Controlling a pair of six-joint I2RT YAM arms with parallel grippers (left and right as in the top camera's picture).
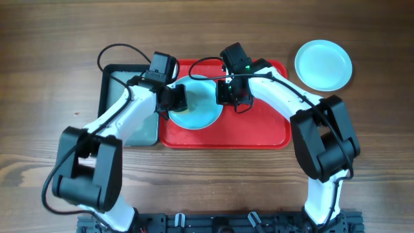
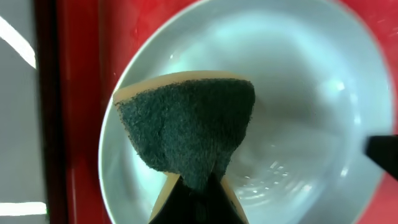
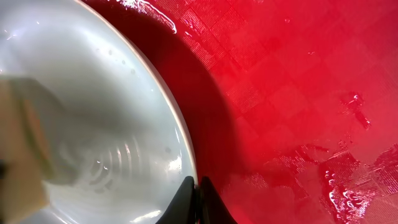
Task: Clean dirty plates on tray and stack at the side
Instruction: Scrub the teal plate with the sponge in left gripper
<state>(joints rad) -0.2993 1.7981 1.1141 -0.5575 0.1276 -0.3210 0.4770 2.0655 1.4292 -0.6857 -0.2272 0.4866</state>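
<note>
A pale aqua plate (image 1: 199,113) lies on the red tray (image 1: 259,129). My left gripper (image 1: 176,100) is over the plate's left side, shut on a sponge (image 2: 186,124) whose yellow foam side faces the inside of the plate (image 2: 298,87). My right gripper (image 1: 226,97) is at the plate's right edge. Its jaws (image 3: 196,184) are pinched shut on the rim of the plate (image 3: 93,93), which casts a dark shadow on the wet red tray (image 3: 298,93). A second pale aqua plate (image 1: 323,65) rests on the table at the far right, off the tray.
A grey tray with a black rim (image 1: 126,90) stands against the red tray's left side, partly under my left arm. Water streaks glisten on the red tray's floor (image 3: 348,180). The blurred sponge (image 3: 25,143) shows at the left of the right wrist view.
</note>
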